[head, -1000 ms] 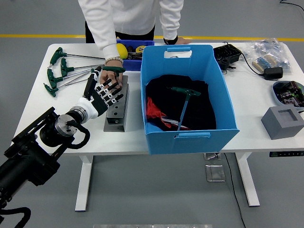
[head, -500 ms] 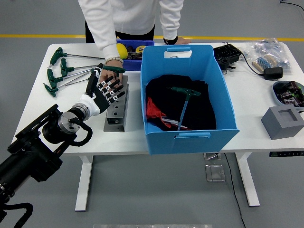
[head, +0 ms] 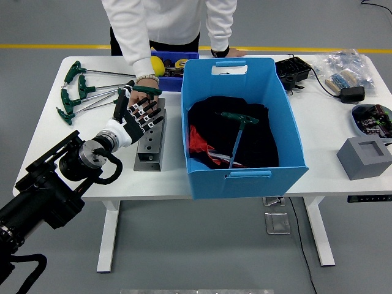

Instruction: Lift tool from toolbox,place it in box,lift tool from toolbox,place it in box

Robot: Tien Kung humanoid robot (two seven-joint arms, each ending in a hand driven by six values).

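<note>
tool with a green t-handle is seen standing in the grey metal toolbox, its handle steadied by a person's hand reaching in from the far side. one green-handled tool is already lying on dark cloth inside the blue box. the left hand is held over the toolbox with its fingers spread and nothing grasped, just short of the handle. the second lift is judged to be still to come; next, the fingers would need to be closed around the handle and the tool drawn straight up.
</note>
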